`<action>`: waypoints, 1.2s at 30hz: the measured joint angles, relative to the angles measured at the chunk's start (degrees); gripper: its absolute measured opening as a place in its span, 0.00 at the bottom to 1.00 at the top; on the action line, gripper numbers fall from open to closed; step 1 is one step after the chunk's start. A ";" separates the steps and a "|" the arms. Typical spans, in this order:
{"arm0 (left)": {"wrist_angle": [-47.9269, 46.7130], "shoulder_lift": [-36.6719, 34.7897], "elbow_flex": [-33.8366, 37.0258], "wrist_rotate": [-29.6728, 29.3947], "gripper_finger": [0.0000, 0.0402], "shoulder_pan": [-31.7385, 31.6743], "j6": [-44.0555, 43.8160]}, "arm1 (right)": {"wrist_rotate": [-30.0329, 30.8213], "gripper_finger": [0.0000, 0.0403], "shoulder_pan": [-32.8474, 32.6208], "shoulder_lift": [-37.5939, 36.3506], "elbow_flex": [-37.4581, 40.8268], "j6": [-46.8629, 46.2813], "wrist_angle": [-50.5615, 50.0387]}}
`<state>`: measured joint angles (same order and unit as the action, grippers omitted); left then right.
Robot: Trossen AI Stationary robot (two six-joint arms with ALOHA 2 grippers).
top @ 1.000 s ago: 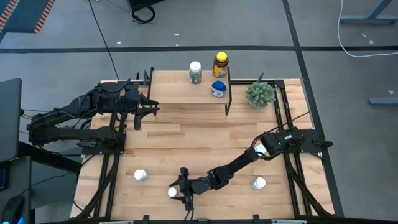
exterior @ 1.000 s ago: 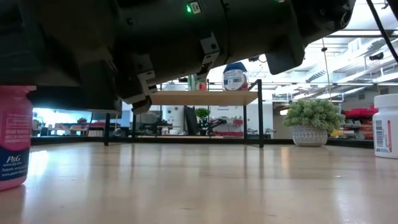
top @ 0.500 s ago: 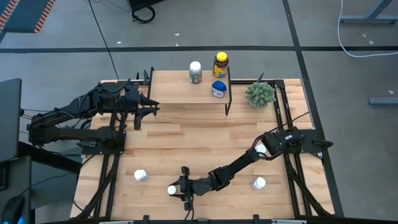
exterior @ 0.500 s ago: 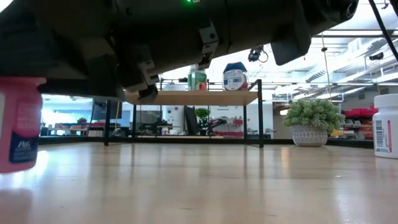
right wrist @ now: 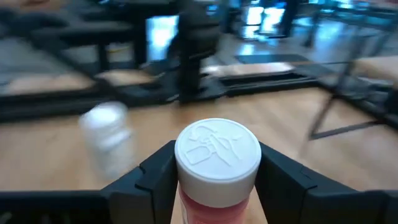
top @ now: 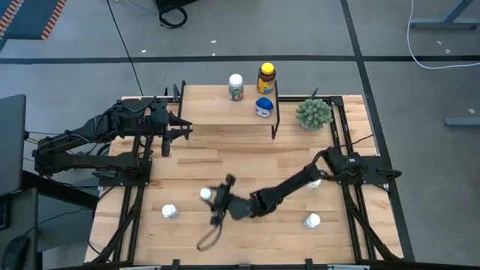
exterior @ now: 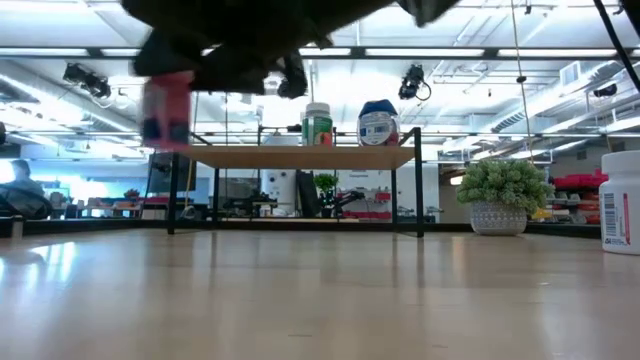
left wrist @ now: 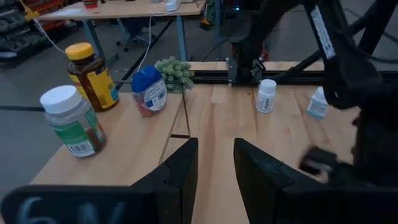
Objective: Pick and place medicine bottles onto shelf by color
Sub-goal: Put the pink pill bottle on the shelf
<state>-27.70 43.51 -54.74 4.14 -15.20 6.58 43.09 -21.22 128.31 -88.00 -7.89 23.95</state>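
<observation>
**Pink bottle lifted, carried toward the shelf**

At far left of the table: left gripper (top: pixel 176 132), waiting just beside the left end of the shelf (top: pixel 217 112), fingers (left wrist: pixel 180 174) parted with a narrow gap, holding nothing.

On the shelf, from left: green-labelled white-capped bottle (top: pixel 235 86), then amber bottle (top: pixel 265 77) with yellow cap near the back right corner, then blue-lidded bottle (top: pixel 263 107) in front of it, close to the right legs. Left half of the board bare.

Low on the table, left side: one white-capped bottle (top: pixel 170 211) standing alone near the front edge.

Near the middle: right gripper (top: pixel 212 198), reaching across from the right side, pinching the pink-labelled bottle (right wrist: pixel 217 168) by its body just under the white cap. In the low view, pink bottle (exterior: pixel 166 105) clearly up in the air, above table level, blurred.

Further right: another white-capped bottle (top: pixel 313 220) near the front right, and one more (top: pixel 316 181) partly hidden by the right arm. Beside the shelf's right end, potted plant (top: pixel 313 113), not part of the job.

Step in hand, as judged: transport of the pink bottle, pick done, placing not yet done.

Next move probably calls for: enough height to pass over the shelf edge, bottle kept upright, a free spot chosen by colour away from the three standing bottles, then a gentle lowering before release. Risk: knocking the green-labelled bottle, or brushing the waiting left arm.
</observation>
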 joint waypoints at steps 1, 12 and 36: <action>0.00 0.00 0.00 0.00 0.27 0.00 0.17 | 1.12 0.46 1.08 -1.09 0.00 -0.45 -1.50; -4.31 -0.49 0.00 0.02 0.27 0.00 1.69 | 6.59 0.47 13.47 -14.23 0.02 -3.06 -17.16; -3.87 -0.79 -0.07 0.00 0.27 0.00 1.69 | 11.04 0.47 28.00 -18.93 1.24 -23.51 -33.74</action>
<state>-31.57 42.72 -54.81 4.14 -15.20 8.27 54.13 6.78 109.38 -86.76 -31.39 -9.80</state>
